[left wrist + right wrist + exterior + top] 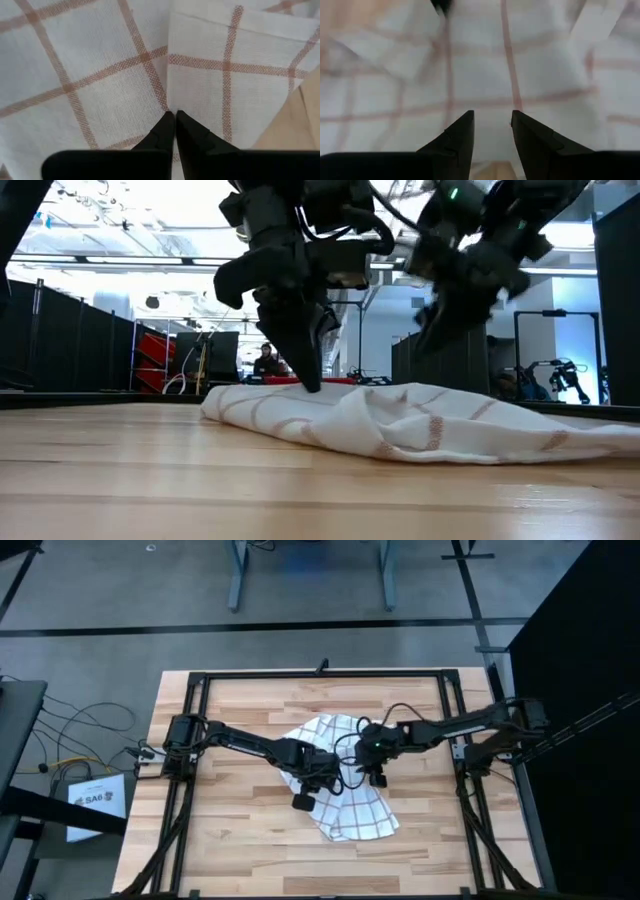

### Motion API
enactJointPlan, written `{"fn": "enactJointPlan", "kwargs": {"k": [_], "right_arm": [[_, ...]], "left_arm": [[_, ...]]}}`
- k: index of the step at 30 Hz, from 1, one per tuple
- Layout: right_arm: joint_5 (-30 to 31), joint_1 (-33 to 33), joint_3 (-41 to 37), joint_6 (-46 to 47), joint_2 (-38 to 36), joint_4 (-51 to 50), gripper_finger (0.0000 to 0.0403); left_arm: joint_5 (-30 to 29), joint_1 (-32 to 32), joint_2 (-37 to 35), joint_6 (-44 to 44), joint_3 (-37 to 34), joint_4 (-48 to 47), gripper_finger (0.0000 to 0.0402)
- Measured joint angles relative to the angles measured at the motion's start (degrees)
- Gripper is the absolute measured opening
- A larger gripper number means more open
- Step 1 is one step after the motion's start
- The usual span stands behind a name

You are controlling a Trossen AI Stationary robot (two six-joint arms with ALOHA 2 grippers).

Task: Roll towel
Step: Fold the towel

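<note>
While my left gripper [175,116] is pinched shut on the towel [100,75], its tips meeting at a folded edge, I'd lift only slightly and turn that edge over evenly. Beyond it, my right gripper [491,120] hangs part open and empty just above the cloth, which lies rumpled mid-table [230,840]; I'd bring it down to grip alongside.

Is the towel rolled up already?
No. The towel lies rumpled on the table, one edge folded over; no roll shows.
</note>
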Motion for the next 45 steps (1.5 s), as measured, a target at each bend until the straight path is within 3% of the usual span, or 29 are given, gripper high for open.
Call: {"fn": "enactJointPlan", "kwargs": {"k": [7, 15, 24, 31, 33, 35, 38, 41, 43, 45], "right_arm": [[-0.4, -1.4, 0.2, -0.3, 9.6, 1.0, 0.0119], [-0.9, -4.7, 0.1, -3.4, 10.6, 0.3, 0.0119], [-1.6, -7.5, 0.1, -4.9, 10.6, -0.6, 0.0119], [-2.3, -7.6, 0.0, -6.6, 10.6, -0.7, 0.0119], [-2.4, -7.6, 0.0, -6.6, 10.6, -0.7, 0.0119], [-2.6, -7.5, 0.1, -6.6, 10.6, -0.7, 0.0119], [-2.8, -7.4, 0.5, -6.6, 10.7, -1.1, 0.0119], [-3.7, -7.4, 1.8, -6.6, 10.8, -1.7, 0.0119], [-3.9, -7.4, 3.0, -6.6, 11.0, -2.1, 0.0119], [-4.0, -7.3, 4.1, -6.5, 11.0, -2.5, 0.0119]], "left_arm": [[-0.2, -0.8, 0.0, -2.7, 0.0, -2.0, 0.0000], [0.3, -8.4, -0.1, -7.5, 0.0, -13.1, 0.0000], [0.0, -17.4, -4.0, -17.1, 0.0, -11.9, 0.0000], [-1.2, -24.9, -5.5, -23.1, 0.0, -4.1, 0.0000], [-4.7, -26.1, -5.3, -25.0, 0.0, -4.5, 0.0000], [-11.8, -25.7, -5.7, -29.8, -0.1, -8.1, 0.0000], [-26.0, -23.7, -9.5, -38.9, -0.1, -13.3, 0.0000], [-44.5, -20.7, -13.7, -48.7, 0.0, -16.4, 0.0000], [-46.9, -15.8, -14.9, -48.8, 0.1, -16.7, 0.0000], [-41.1, -9.0, -14.4, -42.9, 0.1, -17.2, 0.0000]]}}
